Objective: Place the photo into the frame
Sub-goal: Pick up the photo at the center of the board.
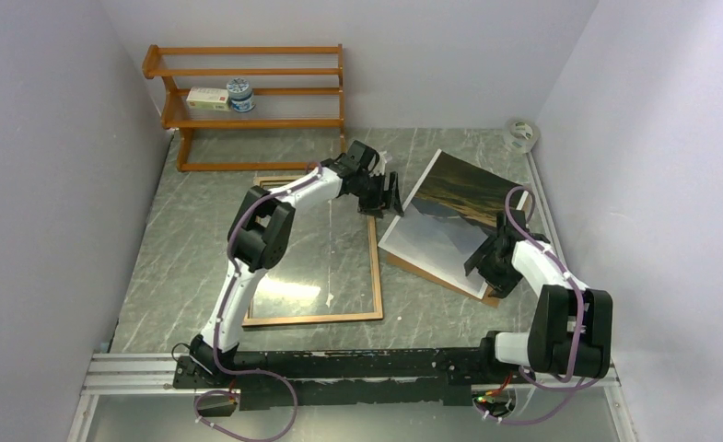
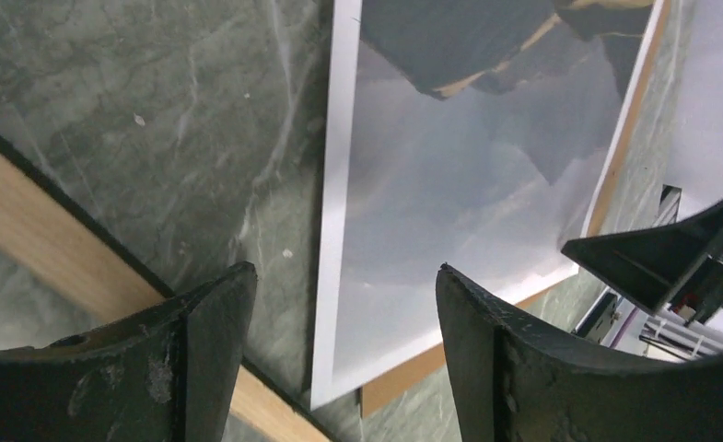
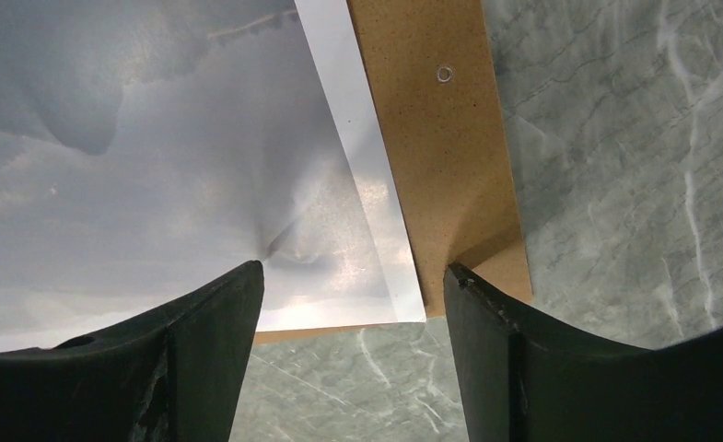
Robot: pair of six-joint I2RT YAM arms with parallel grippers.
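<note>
Between the spread jaws of the left gripper (image 2: 344, 295), which pinched nothing, lay one white-margined corner of the photo (image 2: 449, 203). The print rested face up on a brown backing board (image 2: 403, 378), which stuck out just past that corner. Under the gripper's left finger ran a rail of the frame (image 2: 53, 249), with a wood-coloured face and a thin black edge, close to the photo's corner but apart from it across a strip of grey marbled table (image 2: 155, 110). From above, the frame lay flat on the table beside and nearer than this gripper, while the photo and board sat at a slant on its other side, between it and the right gripper (image 3: 353, 285). That gripper hung over the opposite corner of the photo with its jaws likewise wide apart and gripping nothing. The white corner lay in the gap between its fingers, and a small crease showed in the print near the left one. The board reached beyond the photo's edge towards the right finger. Beyond the left gripper, against the far wall, stood an orange-brown shelf rack (image 1: 247, 72) carrying a small box (image 1: 208, 98) and a round tin (image 1: 240, 94). Far beyond the right gripper, a roll of tape (image 1: 521, 134) lay in the table's corner.
</note>
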